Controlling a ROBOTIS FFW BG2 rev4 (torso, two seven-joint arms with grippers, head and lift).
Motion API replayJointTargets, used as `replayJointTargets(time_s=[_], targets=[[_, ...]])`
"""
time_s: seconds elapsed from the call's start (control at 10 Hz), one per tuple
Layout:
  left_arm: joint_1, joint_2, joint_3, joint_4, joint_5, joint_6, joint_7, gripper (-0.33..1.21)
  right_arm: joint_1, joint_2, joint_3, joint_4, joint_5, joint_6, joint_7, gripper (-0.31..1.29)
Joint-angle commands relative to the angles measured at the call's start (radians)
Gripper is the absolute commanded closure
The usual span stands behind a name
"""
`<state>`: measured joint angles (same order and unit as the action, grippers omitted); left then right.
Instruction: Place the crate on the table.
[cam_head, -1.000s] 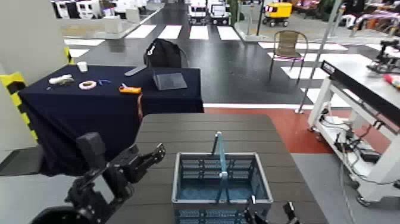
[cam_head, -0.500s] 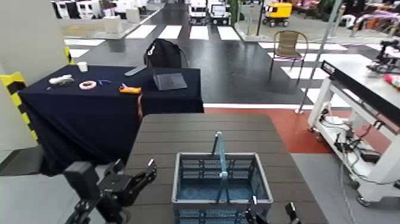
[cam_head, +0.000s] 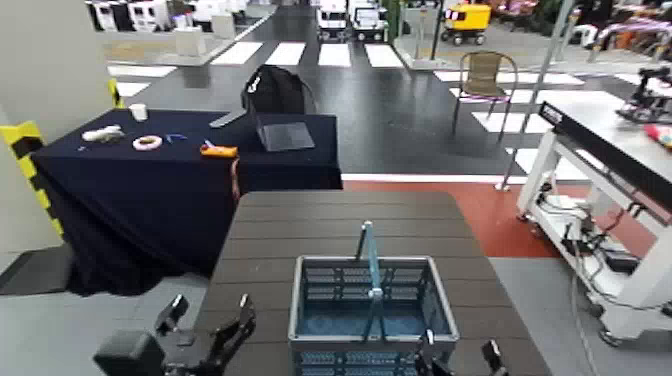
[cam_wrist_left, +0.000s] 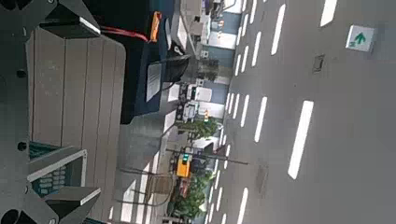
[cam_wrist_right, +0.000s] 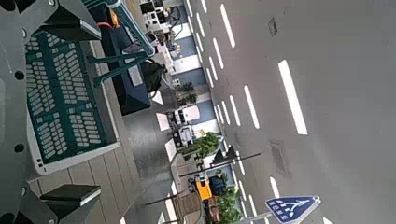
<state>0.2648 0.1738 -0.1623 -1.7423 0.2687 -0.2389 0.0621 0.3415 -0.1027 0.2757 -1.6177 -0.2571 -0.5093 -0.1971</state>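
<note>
The blue-grey mesh crate (cam_head: 370, 312) with its upright teal handle (cam_head: 369, 260) stands on the near part of the dark brown slatted table (cam_head: 340, 215). My left gripper (cam_head: 208, 316) is open and empty, low off the table's near left edge, apart from the crate. My right gripper (cam_head: 459, 352) is open and empty at the crate's near right corner, holding nothing. The left wrist view shows the open left gripper (cam_wrist_left: 82, 112), the slats (cam_wrist_left: 75, 84) and a crate corner (cam_wrist_left: 51, 166). The right wrist view shows the crate's mesh (cam_wrist_right: 56, 93) ahead of the open right gripper (cam_wrist_right: 79, 110).
A navy-draped table (cam_head: 150, 185) with a laptop (cam_head: 284, 135) and small items stands at the far left. A white-framed workbench (cam_head: 610, 130) stands at the right. A chair (cam_head: 485, 75) and a dark backpack (cam_head: 275, 90) are farther back.
My left arm has drawn back toward the near left, away from the table's edge. The crate and the right gripper have not moved.
</note>
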Motion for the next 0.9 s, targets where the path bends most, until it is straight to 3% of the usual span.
replayJointTargets(time_s=[0.1, 0.5, 0.9], targets=[[0.034, 0.003, -0.011, 0.001, -0.062, -0.051, 0.042, 0.12, 0.005, 0.003, -0.006, -0.005, 0.024, -0.003, -0.004, 0.14], [0.051, 0.018, -0.033, -0.002, -0.092, -0.069, 0.116, 0.12, 0.01, 0.005, -0.009, -0.014, 0.045, 0.0, -0.018, 0.14], [0.054, 0.021, -0.036, -0.003, -0.1, -0.077, 0.124, 0.12, 0.011, 0.006, -0.013, -0.022, 0.05, 0.025, -0.018, 0.14]])
